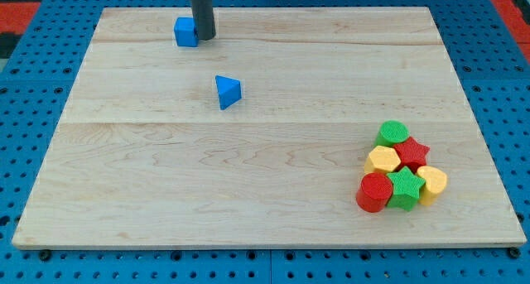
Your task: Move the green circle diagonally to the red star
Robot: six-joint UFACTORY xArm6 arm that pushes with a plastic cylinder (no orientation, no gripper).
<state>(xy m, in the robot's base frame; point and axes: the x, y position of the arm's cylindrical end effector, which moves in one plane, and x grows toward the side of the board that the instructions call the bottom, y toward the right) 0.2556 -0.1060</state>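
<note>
Meanwhile my tip (204, 37), gripping nothing, seemingly touches the blue cube (186, 32), well apart from the green circle (392, 133).

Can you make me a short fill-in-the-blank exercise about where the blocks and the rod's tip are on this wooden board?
1. My tip touches the blue ____ block at the view's top.
2. The blue triangle block lies apart, near the board's ____.
3. The green circle block touches the red ____ block in the cluster at the view's lower right.

Missing words: cube; middle; star
</note>
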